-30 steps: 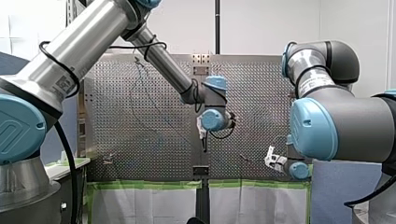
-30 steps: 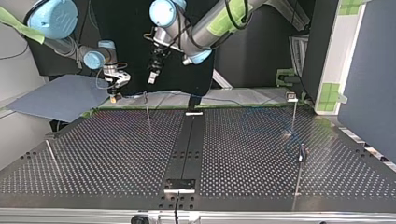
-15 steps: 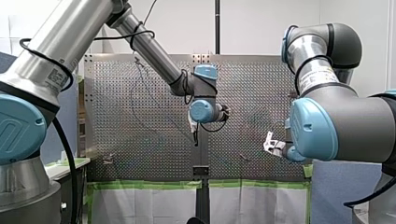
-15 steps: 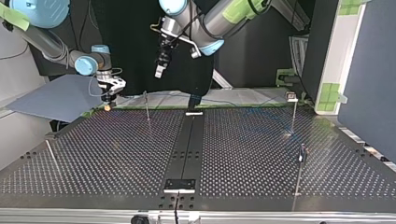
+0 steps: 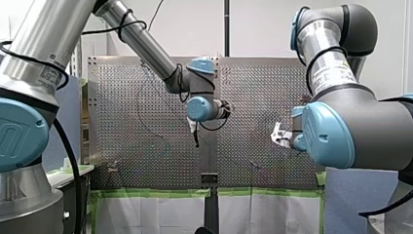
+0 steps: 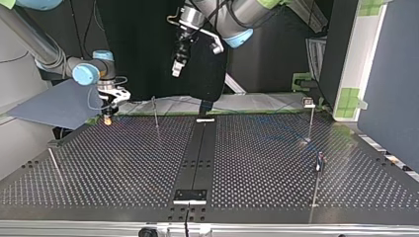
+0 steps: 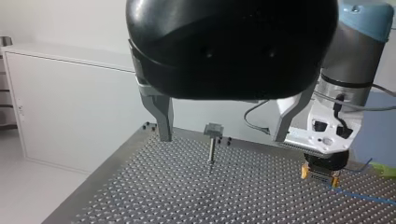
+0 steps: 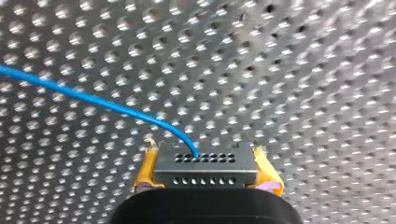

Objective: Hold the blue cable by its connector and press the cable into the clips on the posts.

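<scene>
The flat silver metal table with small round holes (image 8: 303,70) looks shiny, the thin blue cable (image 8: 93,101) smooth like plastic, and the small dark grey connector block (image 8: 205,173) dull.

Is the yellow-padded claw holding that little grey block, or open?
Shut: the right gripper presses its yellow pads against both sides of the connector.

The cable (image 8: 93,100) is coloured blue. The dark grey connector (image 8: 205,175) is marked with two rows of holes. The pads (image 8: 145,169) are coloured yellow; the silver table (image 8: 303,70) is perforated evenly.
</scene>
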Motion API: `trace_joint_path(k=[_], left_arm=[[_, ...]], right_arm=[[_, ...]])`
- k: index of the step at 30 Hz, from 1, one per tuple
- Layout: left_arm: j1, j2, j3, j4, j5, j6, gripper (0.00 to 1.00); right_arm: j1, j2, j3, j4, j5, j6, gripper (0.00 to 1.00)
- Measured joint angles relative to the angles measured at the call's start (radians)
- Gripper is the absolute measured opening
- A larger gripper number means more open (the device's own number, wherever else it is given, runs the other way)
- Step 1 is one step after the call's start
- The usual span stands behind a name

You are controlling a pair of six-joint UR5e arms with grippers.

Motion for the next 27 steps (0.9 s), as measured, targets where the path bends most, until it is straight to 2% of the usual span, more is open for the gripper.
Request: trace_joint_path(k=[9, 14, 18, 27], left_arm=[[-0.01, 0.075, -0.075, 0.055, -0.008, 0.001, 1.0], [-0.007, 0.105, -0.12, 0.099, -0.005, -0.027, 1.0], [-0.007, 0.082, -0.157, 0.135, -0.008, -0.044, 1.0], [0.003, 0.006, -0.236, 0.215, -0.002, -0.108, 1.0]], right_arm=[[0.022, -0.083, 0.0, 0.041, 0.014, -0.002, 0.0], [0.037, -0.125, 0.002, 0.053, 0.015, -0.005, 0.0], [0.049, -0.154, 0.011, 0.051, 0.012, -0.005, 0.0], [0.068, -0.163, 0.058, 0.018, 0.013, -0.004, 0.0]])
